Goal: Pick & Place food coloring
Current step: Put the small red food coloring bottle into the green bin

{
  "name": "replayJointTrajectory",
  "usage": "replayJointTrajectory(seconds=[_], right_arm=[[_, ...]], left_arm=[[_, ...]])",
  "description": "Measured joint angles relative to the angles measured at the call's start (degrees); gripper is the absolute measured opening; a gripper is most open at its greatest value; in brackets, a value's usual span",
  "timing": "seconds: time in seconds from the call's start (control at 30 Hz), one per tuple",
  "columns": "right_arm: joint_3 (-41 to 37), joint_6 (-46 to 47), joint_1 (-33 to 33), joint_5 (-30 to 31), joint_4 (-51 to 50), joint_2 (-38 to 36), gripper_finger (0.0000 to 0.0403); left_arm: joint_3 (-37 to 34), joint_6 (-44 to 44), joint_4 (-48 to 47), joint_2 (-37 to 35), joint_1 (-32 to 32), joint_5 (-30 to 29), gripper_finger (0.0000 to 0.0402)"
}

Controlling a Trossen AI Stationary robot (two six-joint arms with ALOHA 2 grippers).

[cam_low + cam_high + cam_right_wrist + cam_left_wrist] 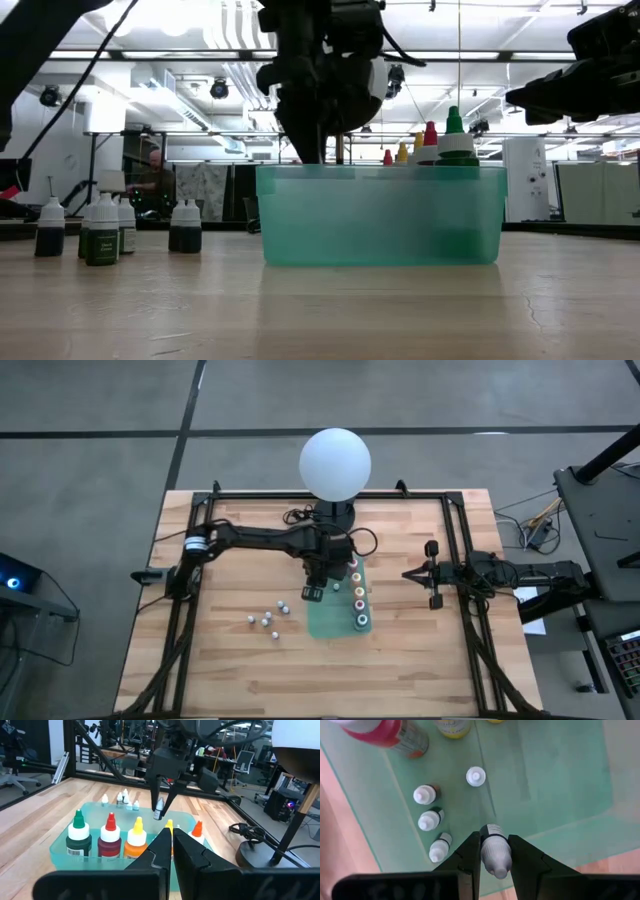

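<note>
Left tool (495, 851) grasps one small white-capped bottle (495, 854) above the translucent green plastic tray (322, 622); several whitish bottles (266, 618) wait on the bench (240, 670). Right tool (408, 573) clenched, idle.

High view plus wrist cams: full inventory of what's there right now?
Table: one, light wood, under everything.
Bin: one, clear green, mid-table.
Big bottles: five, coloured tops, in a row along one side of the bin.
Small bottles in bin: four, white caps, standing together.
Small bottles on table: about five, white caps, loose on the left arm's side of the bin.
Lamp: one, white globe on a black base, at the far edge behind the bin.
Left gripper: over the bin, closed on one more small bottle.
Right gripper: shut, empty, at the table's right side.
</note>
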Motion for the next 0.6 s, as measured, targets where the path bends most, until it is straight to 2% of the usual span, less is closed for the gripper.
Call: replayJointTrajectory(seconds=[0.27, 0.6], right_arm=[[0.0, 0.1, 0.0, 0.0, 0.0, 0.0, 0.0009], [0.0, -0.1, 0.0, 0.0, 0.0, 0.0, 0.0009]], left_arm=[[0.0, -0.3, 0.2, 1.4, -0.2, 0.0, 0.0058], [0.0, 6.2, 0.7, 4.5, -0.2, 0.3, 0.0058]])
